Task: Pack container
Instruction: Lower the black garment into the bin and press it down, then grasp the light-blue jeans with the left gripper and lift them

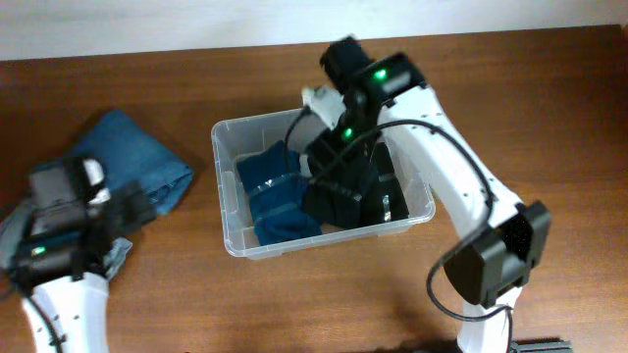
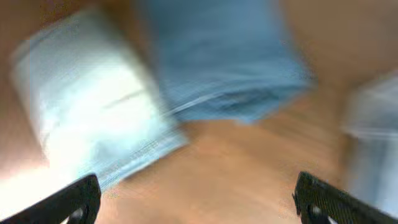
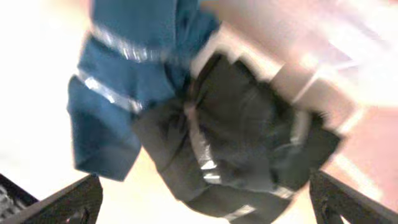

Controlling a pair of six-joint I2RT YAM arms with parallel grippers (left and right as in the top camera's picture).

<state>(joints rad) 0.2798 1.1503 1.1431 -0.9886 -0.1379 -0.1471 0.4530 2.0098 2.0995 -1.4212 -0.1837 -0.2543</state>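
The clear plastic container stands mid-table and holds a dark blue folded cloth and a black cloth. My right gripper hovers over the container's middle, open and empty. In the right wrist view the blue cloth and the black cloth lie below my open fingers. My left gripper is at the left, open and empty, near a blue denim cloth. The blurred left wrist view shows that blue cloth, a pale blue cloth and my spread fingers.
The pale blue cloth lies at the far left under the left arm. The container's edge shows blurred at the right of the left wrist view. The wooden table extends in front of the container. The right arm's base stands at the front right.
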